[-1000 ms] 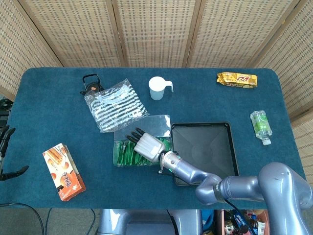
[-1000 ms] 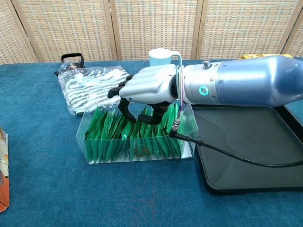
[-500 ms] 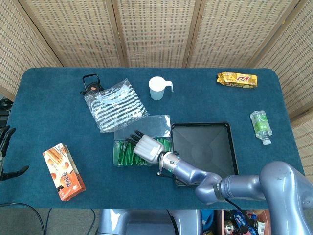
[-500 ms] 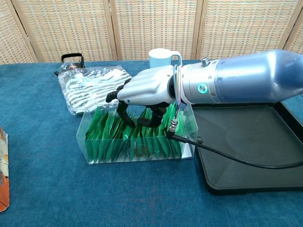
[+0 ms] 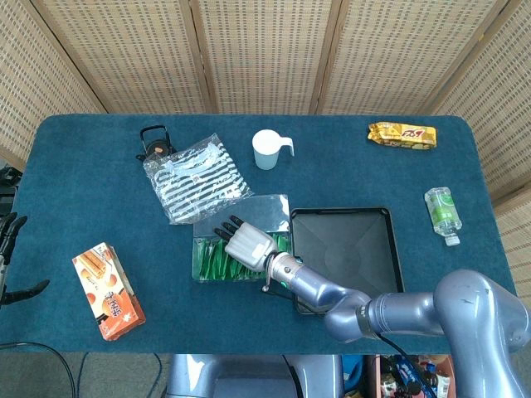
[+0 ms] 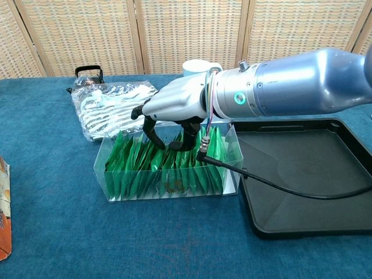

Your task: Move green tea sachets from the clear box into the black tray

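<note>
Standing upright in a packed row, the green tea sachets are held inside the clear box, which is set on the blue table just left of the black tray. The right hand is lowered over the box, with its dark fingertips curled down among the tops of the sachets; whether a sachet is actually pinched cannot be told from either view. The left hand is seen only at the table's left edge, and it is open and empty. Behind the box, a striped plastic bag and a white cup are placed. A snack carton, a yellow packet and a small bottle are scattered well apart.
</note>
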Available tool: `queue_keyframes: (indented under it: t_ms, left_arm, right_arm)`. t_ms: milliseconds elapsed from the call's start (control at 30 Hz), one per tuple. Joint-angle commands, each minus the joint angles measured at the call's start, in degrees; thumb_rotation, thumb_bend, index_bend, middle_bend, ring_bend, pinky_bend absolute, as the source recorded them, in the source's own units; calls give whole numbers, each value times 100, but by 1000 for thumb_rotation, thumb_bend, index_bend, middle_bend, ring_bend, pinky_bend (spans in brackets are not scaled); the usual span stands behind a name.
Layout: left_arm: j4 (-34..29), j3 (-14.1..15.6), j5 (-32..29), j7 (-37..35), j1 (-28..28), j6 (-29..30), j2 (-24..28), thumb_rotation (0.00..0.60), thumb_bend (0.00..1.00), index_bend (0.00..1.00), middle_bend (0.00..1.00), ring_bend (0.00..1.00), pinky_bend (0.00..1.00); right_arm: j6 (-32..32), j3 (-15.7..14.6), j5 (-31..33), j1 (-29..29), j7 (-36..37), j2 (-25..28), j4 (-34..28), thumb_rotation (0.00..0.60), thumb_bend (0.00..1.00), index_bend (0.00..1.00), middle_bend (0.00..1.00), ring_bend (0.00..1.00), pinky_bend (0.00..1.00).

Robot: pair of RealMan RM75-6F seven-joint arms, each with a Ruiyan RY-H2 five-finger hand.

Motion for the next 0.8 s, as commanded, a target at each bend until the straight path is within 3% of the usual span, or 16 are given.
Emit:
queue_keyframes:
  t_ms: [33, 367, 800]
  left_arm:
    - [4, 0, -5, -2, -2, -5, 0, 600, 126, 0, 0, 0, 0]
    - [6, 4, -6, -2, -14, -26, 0, 600, 126, 0, 0, 0, 0]
    - [6, 5, 5, -34, -7, -7, 15, 600, 125, 0, 0, 0, 0]
  right_arm:
    - [6, -4, 14, 10, 23, 1, 3, 600, 296, 482, 85, 0, 70]
    - [-76, -67, -36, 101, 100, 130, -107, 600, 103, 483, 83, 0, 70]
    - [-39, -139, 66, 229, 50, 194, -202, 600, 62, 482, 81, 0, 70]
